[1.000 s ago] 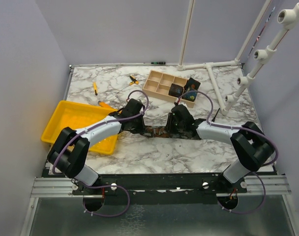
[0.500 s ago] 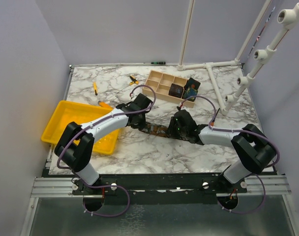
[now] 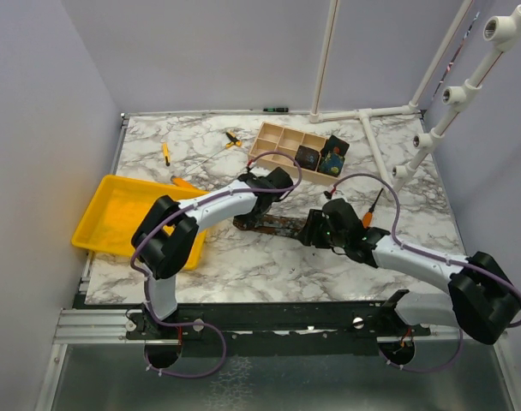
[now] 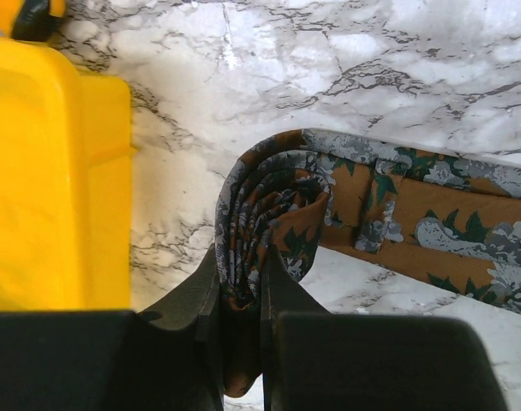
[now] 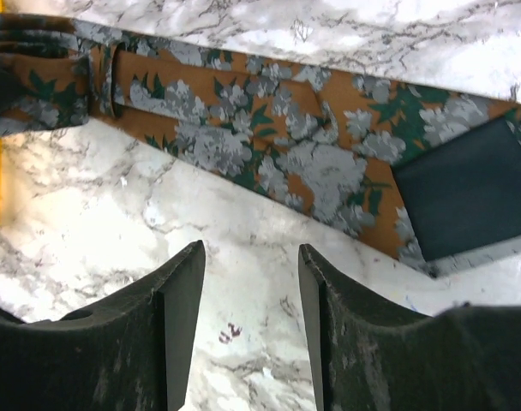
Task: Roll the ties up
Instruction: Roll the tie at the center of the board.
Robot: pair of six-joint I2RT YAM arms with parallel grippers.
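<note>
Marble table (image 3: pixel 243 265), seen from above w/ both arms reaching in over it. Yellow tray (image 3: pixel 123 210) sits at the table's left edge; a wooden box (image 3: pixel 280 144) w/ compartments is at rear centre.

A rust-brown tie (image 3: pixel 273 225) w/ grey and green floral print lies flat mid-table btwn the two grippers. One end is wound into a loose coil (image 4: pixel 273 201) just beside the tray (image 4: pixel 46 171).

Left gripper (image 4: pixel 241 282) is clamped on that coil, fabric squeezed btwn its fingers. Right gripper (image 5: pixel 250 257) is spread wide over bare marble near the tie's (image 5: pixel 269 145) broad end, where dark lining shows, and is not touching it.

Two rolled ties (image 3: pixel 308 157), both dark, sit in the box's right-hand compartments.

Orange-handled screwdrivers (image 3: pixel 165 153) lie by the tray's rear edge and at right, near the right gripper.
</note>
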